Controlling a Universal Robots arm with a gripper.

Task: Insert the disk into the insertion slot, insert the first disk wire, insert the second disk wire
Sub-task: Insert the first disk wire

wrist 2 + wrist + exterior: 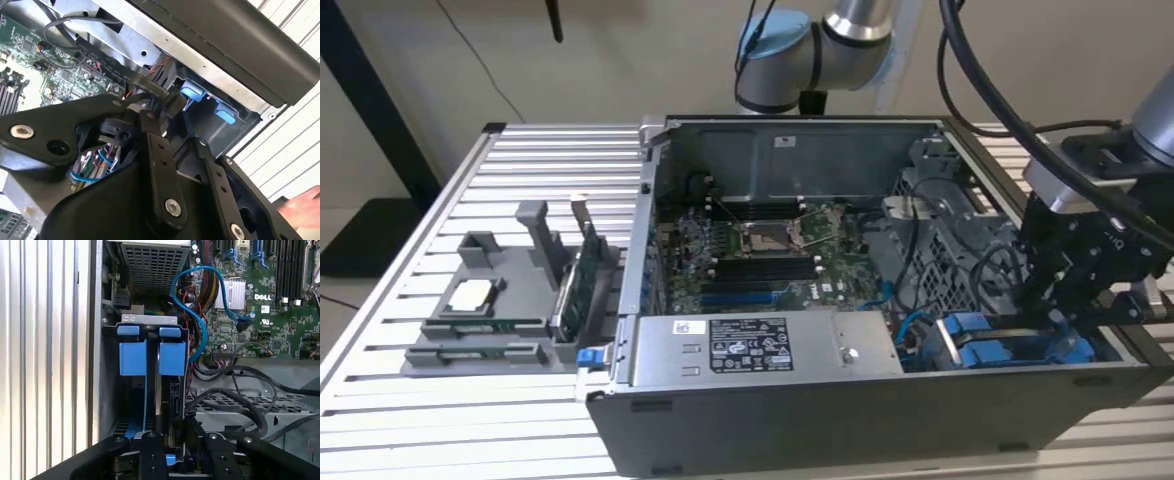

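Observation:
My gripper [1062,318] hangs over the case's front corner at the exterior view's right. There the insertion slot [983,350] shows as a grey bay with blue plastic fittings. In the first wrist view the bay's grey metal rim [149,319] carries two blue tabs [132,358]. The disk [173,402] stands edge-on in the bay as a dark slab. The black fingers [151,452] close on the disk's near end, where a bit of blue carrier shows. In the second wrist view the gripper [142,106] pinches a thin flat part beside the blue fittings [192,93].
A blue cable [201,332] and black cables [240,390] loop beside the bay. The power-supply box [747,345] and motherboard [761,250] fill the case. A grey parts holder [494,310] sits on the slatted table at the exterior view's left. A hand [301,207] shows at the second wrist view's edge.

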